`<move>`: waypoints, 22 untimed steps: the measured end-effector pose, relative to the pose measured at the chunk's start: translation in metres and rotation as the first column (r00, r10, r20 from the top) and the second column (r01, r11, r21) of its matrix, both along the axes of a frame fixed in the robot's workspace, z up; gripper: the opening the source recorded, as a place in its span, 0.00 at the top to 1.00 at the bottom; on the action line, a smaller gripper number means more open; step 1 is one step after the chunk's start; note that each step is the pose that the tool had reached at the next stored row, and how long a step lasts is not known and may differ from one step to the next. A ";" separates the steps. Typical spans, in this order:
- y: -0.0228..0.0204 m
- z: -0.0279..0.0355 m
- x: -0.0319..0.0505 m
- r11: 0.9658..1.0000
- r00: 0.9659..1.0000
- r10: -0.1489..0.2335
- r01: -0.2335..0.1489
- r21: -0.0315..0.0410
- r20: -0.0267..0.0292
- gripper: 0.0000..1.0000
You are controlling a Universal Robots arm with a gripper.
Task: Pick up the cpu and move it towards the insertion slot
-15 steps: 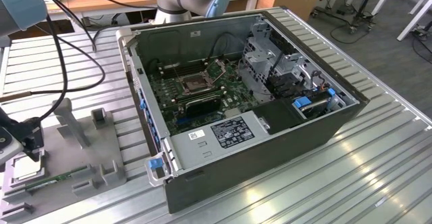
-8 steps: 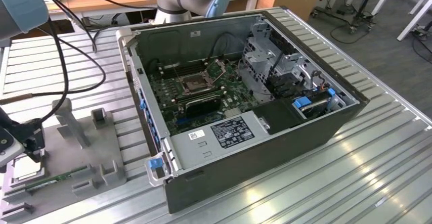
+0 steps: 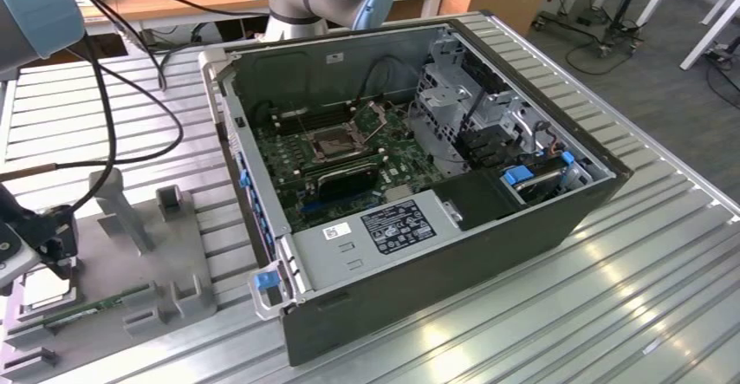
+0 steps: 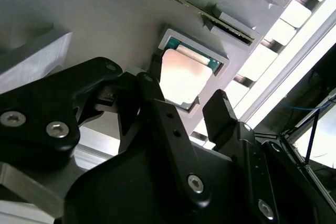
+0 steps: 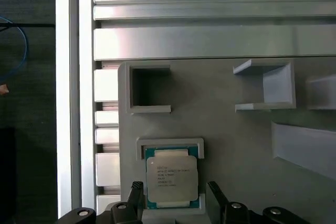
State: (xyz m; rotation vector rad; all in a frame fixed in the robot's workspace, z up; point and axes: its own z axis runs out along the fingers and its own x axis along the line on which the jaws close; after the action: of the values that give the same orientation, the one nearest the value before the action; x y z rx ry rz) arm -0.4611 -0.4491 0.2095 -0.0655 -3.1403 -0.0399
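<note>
In the first wrist view, the claw point(image 5: 174, 191) hangs open, one finger on either side of the cpu point(image 5: 172, 178). The cpu lies flat in a pocket of the grey holder point(image 5: 236, 145) on the worktop point(image 5: 210, 40). Closing evenly on opposite edges and lifting straight up should avoid jamming. The insertion slot point(image 3: 335, 146) is well apart, inside the computer case point(image 3: 463, 258).

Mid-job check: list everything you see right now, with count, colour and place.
cpu: one, silvery top, seated in the holder's pocket.
memory stick: one, green, on the holder beside the cpu.
holder: one, grey, on the table at the exterior view's left.
computer case: one, dark, open, mid-table.
insertion slot: one, silver-framed, inside the case.
table: one, ribbed silver.
cables: several, black, above the holder.
arms: two, grey and blue, one behind the case, one over the holder.
gripper: one, black, open, fingers either side of the cpu.
</note>
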 end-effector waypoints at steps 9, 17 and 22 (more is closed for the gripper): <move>0.0001 -0.0076 0.0000 1.000 1.000 0.000 0.000 0.000 0.000 0.41; 0.0002 -0.0129 0.0006 1.000 1.000 0.000 0.000 0.000 0.000 0.41; 0.0002 -0.0130 0.0007 1.000 1.000 0.000 0.000 0.000 0.000 0.41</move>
State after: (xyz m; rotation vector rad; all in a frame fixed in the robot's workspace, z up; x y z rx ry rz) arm -0.4604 -0.4489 0.1965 -0.0656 -3.1404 -0.0400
